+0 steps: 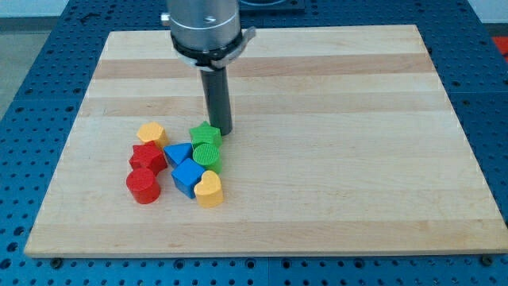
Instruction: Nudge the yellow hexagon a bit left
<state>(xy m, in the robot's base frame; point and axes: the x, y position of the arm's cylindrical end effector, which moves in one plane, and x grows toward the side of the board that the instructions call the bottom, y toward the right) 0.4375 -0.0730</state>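
Note:
The yellow hexagon (151,133) sits at the upper left of a cluster of blocks on the wooden board (333,143). My tip (221,131) rests on the board at the cluster's upper right, touching or nearly touching the green star (205,135), well to the right of the yellow hexagon. Between the two are the green star and a short bare gap of board.
Below the hexagon are a red star (148,156) and a red cylinder (143,186). A blue triangle (178,153), a blue cube (187,175), a green cylinder (207,156) and a yellow heart (209,189) fill the rest of the cluster.

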